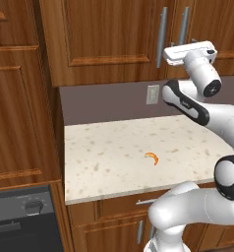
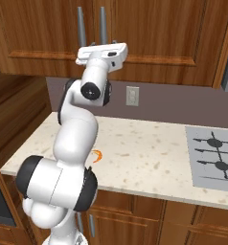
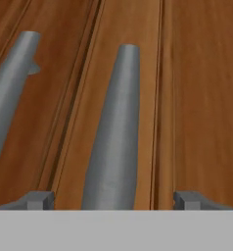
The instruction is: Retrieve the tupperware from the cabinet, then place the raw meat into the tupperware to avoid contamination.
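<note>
Gripper (image 3: 113, 200) up at the cabinet (image 1: 109, 34), jaws spread wide either side of a silver bar handle (image 3: 113, 132), nothing clamped. Doors shut, so the tupperware stays hidden. Raw meat (image 1: 152, 157) lies mid-counter (image 1: 104, 152), toward the front edge.

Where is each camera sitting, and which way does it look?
Left base view: behind the arm's left, facing the counter, raw meat and cabinet; arm lower right.
Right base view: behind its right, same counter, raw meat and cabinet; arm lower left.
Hand view: on the open hand, facing a cabinet handle; fingertips show.
</note>
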